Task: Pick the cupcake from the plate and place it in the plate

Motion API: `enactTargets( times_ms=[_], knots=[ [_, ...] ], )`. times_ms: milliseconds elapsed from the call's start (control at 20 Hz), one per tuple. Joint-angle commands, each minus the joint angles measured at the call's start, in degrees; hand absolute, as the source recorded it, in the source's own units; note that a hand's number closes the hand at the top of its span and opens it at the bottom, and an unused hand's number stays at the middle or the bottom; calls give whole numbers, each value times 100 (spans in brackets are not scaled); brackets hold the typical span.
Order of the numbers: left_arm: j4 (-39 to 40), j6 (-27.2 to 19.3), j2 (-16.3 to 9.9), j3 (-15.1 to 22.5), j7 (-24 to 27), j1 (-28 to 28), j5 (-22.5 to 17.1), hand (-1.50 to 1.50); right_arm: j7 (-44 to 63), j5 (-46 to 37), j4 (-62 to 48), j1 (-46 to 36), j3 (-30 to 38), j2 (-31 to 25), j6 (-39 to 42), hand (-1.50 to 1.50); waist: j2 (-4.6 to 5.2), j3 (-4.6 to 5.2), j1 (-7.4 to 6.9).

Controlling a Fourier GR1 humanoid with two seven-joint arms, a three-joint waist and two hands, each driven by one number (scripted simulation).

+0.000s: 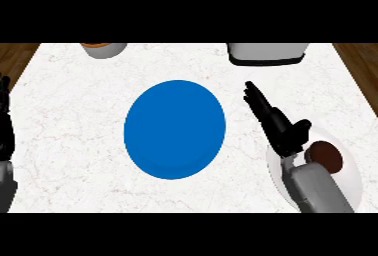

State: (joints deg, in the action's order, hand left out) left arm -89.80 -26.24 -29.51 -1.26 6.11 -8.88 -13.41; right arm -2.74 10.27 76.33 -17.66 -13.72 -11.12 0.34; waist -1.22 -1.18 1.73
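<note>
1. One white marbled tabletop [74, 125] fills nearly the whole head view, with strips of brown wood showing past its far corners.
2. A blue plate [175, 129] (round, though it looks taller than wide) lies flat near the middle of the tabletop, with nothing on it.
3. A white plate [353, 175] sits at the right, near the lower edge, partly covered by the grey right forearm [319, 190] that comes in over it.
4. The right robot hand [284, 131] is black, with its fingers stretched straight toward the far side of the tabletop, open and holding nothing. It lies between the two plates, just left of the cupcake.
5. The left robot hand [6, 125] rests at the left edge, only partly in view, fingers up and relaxed.
6. A grey and black appliance [267, 53] stands at the far edge, cut off by the top of the view.
7. The cupcake [325, 155] (dark brown top) stands on the white plate, just beside the right robot hand's thumb side; whether they touch cannot be told.
8. A pale cup with brown contents [103, 49] stands at the far left edge.
</note>
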Motion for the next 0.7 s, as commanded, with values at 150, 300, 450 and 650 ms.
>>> enactTargets(
  times_ms=[150,300,450,650],
  knots=[
    [237,427,-255,658,31,733,580,0,96,2351,625,321,1300,-316,1496,-150,116,92,-1],
    [460,772,-338,949,-72,1174,596,0,-324,788,489,335,1603,-1697,1088,-150,132,132,106],
    [481,881,-242,1113,291,1554,696,0,-980,2240,629,904,2801,-1214,1131,-150,91,110,33],
    [436,920,-218,1079,271,1635,711,0,-1261,3053,932,1917,3441,-1158,1678,-150,86,114,-13]
  ],
)
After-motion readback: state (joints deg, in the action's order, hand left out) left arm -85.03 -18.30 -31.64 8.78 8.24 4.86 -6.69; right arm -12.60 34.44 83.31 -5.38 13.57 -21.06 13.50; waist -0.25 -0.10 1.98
